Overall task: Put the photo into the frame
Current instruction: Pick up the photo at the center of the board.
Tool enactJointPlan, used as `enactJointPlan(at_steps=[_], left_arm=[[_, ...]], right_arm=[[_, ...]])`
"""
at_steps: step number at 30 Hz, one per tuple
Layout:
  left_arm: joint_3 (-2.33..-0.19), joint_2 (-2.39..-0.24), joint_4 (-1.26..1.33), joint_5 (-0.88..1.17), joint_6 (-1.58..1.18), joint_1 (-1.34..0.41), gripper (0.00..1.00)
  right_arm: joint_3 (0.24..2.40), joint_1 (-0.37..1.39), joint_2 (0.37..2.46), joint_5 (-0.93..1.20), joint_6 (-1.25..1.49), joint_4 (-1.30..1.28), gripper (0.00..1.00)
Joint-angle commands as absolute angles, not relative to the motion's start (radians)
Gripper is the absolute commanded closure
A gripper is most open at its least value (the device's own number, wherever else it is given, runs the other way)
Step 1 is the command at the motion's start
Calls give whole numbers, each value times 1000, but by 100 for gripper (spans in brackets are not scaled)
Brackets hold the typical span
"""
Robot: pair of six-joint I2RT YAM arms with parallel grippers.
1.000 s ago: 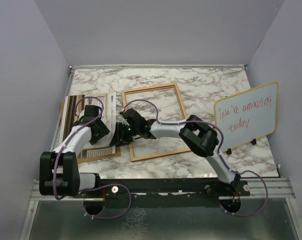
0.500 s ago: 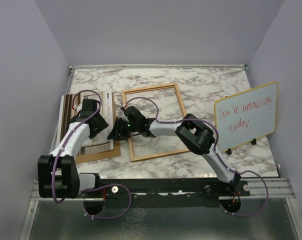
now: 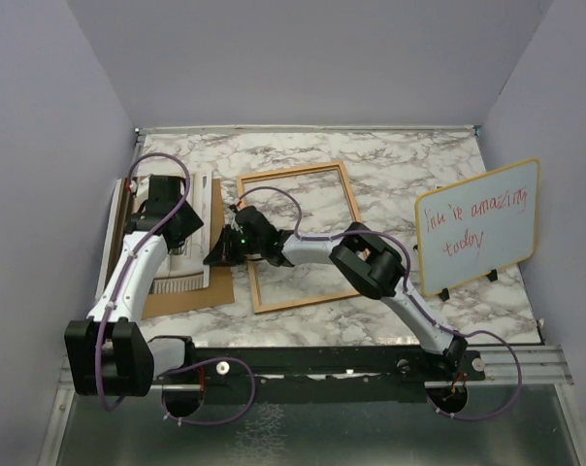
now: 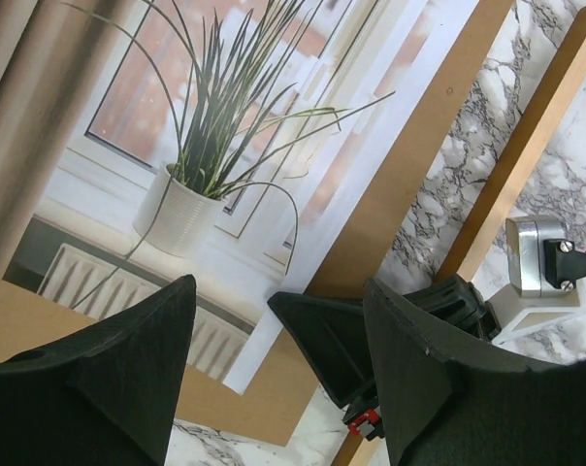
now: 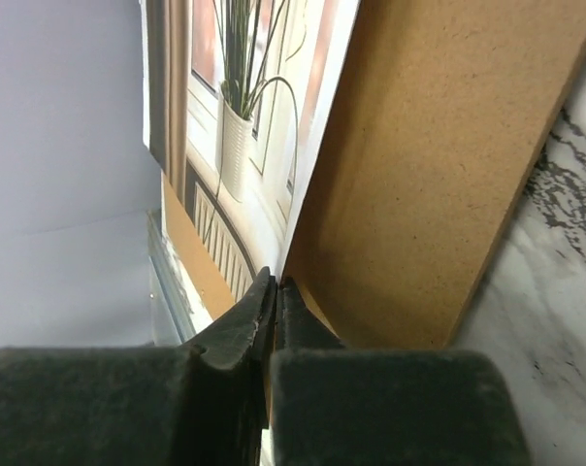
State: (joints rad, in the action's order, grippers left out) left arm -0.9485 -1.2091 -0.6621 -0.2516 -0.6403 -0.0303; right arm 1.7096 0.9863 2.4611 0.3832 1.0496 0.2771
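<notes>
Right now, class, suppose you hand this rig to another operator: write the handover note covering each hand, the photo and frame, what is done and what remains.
Left hand: open above the photo, holding nothing.
Right hand: shut, apparently pinching the photo's edge.
Photo: resting on the brown back board at the left side of the table.
Frame rim: flat at the centre, empty, apart from the board.
Done: photo is on the board.
Left: probably square it up, then bring board and rim together.
</notes>
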Motion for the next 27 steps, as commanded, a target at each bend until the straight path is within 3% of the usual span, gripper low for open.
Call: enactJointPlan(at_steps=[1, 7, 11, 19, 27], left_arm=[[-991, -1198, -705, -249, -583, -31, 29], [-1053, -1203, -728, -169, -548, -31, 27], [-1094, -1218, -726, 3, -511, -31, 24], [-1130, -1203, -650, 304, -478, -41, 14], [-1107, -1148, -603, 374, -519, -74, 12]], right_arm=[[1628, 985, 2392, 341, 999, 413, 99], [1402, 984, 2177, 308, 925, 594, 99], [1264, 981, 2023, 272, 877, 621, 99], [1024, 978, 1781, 245, 860, 533, 100], [929, 981, 1715, 274, 827, 428, 100]])
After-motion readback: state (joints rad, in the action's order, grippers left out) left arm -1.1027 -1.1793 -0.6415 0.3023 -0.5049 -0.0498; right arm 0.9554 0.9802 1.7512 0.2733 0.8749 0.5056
